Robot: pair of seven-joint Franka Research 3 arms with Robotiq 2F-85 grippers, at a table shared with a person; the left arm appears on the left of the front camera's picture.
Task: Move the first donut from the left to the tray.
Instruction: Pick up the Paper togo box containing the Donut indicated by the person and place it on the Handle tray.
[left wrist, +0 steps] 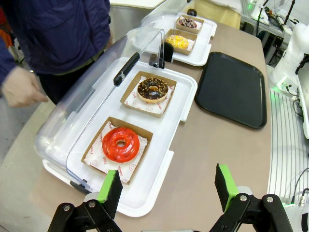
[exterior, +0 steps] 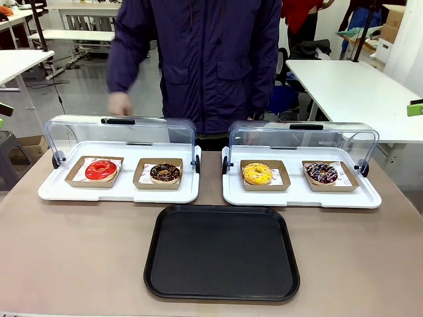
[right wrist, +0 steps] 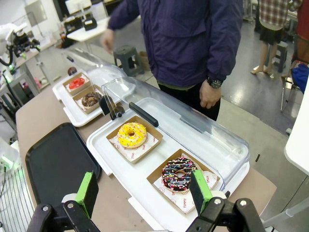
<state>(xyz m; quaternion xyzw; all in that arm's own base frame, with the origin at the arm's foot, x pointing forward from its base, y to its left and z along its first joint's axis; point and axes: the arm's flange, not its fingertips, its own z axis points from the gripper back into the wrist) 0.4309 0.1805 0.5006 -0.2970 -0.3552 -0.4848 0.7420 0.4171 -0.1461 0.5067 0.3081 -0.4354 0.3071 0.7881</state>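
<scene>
The first donut [exterior: 101,170], red-glazed, is sitting in its brown cardboard holder [exterior: 79,183] on a white paper liner. It is lying beyond the far left corner of the black tray [exterior: 221,254], not on it.

Donuts counted: four, each resting in its own holder. The red one is lying farthest to the black tray's left. The chocolate donut [exterior: 165,173] is sitting next in the row, just beyond the black tray's far left corner. The yellow donut [exterior: 257,174] is sitting just beyond the far edge, toward the right. The dark sprinkled donut [exterior: 322,173] is lying beyond the far right corner.

White trays counted: two, each carrying two donuts. The left white tray [exterior: 119,193] and the right white tray [exterior: 301,198] are lying side by side along the black tray's far edge, on the counter [exterior: 73,251]. Clear domed lids counted: two [exterior: 119,135] [exterior: 304,139], both standing raised and tipped back.

End effectors counted: two. The left end effector [left wrist: 169,186] is hanging open, fingers wide apart and gripping nothing, well to the black tray's left, by the outer end of the left white tray. The right end effector [right wrist: 144,191] is likewise hanging open and gripping nothing, to the black tray's right.

One person is standing beyond the white trays, one hand [exterior: 121,104] hanging above the left lid.
</scene>
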